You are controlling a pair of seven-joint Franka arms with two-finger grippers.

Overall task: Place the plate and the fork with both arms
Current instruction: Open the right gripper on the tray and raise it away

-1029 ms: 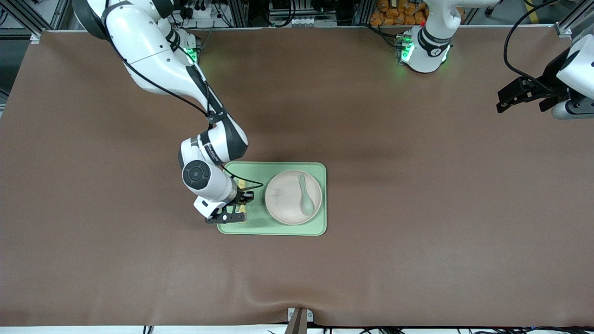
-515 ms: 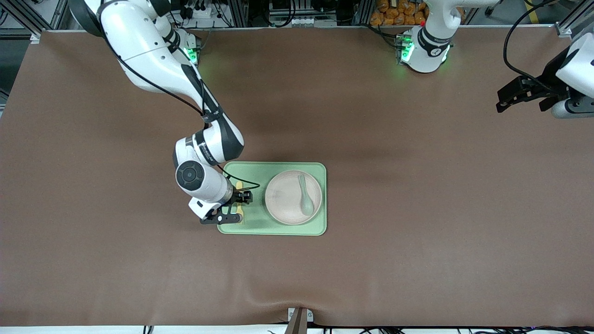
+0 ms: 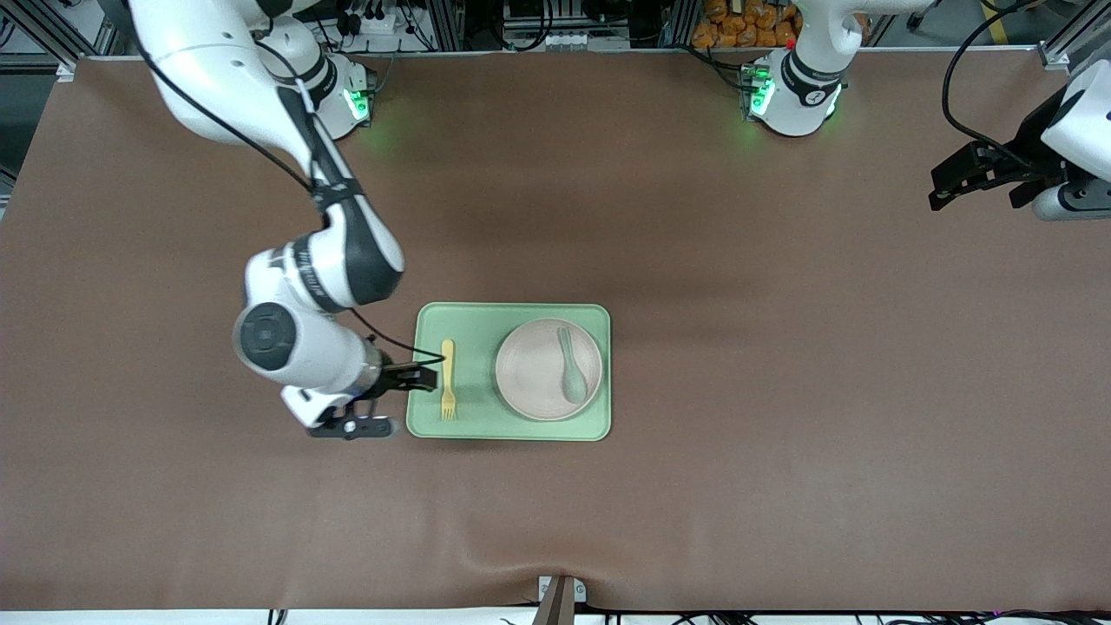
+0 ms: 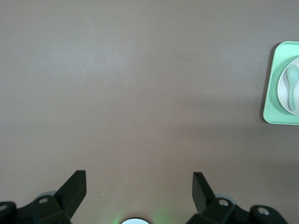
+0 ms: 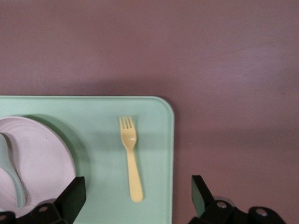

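Observation:
The pale beige-pink plate [image 3: 538, 382] sits on the light-green tray [image 3: 473, 412], at the side toward the left arm's end. The pale-yellow fork [image 3: 448, 379] lies flat on the tray beside the plate, toward the right arm's end. My right gripper [image 3: 404, 402] is open and empty, over the tray's edge next to the fork. In the right wrist view the fork [image 5: 131, 156] lies between the open fingers of the gripper [image 5: 138, 185], with the plate [image 5: 37, 158] beside it. My left gripper [image 3: 942, 187] is open and empty and waits over the left arm's end of the table.
A grey-green spoon [image 3: 570, 365] lies on the plate. The left wrist view shows its open gripper [image 4: 138, 179] above bare brown mat, with the tray [image 4: 272, 93] at the frame's edge. Brown mat surrounds the tray on all sides.
My right gripper has drawn back from over the fork toward the right arm's end of the table. The fork now lies uncovered on the tray. The left arm has not moved.

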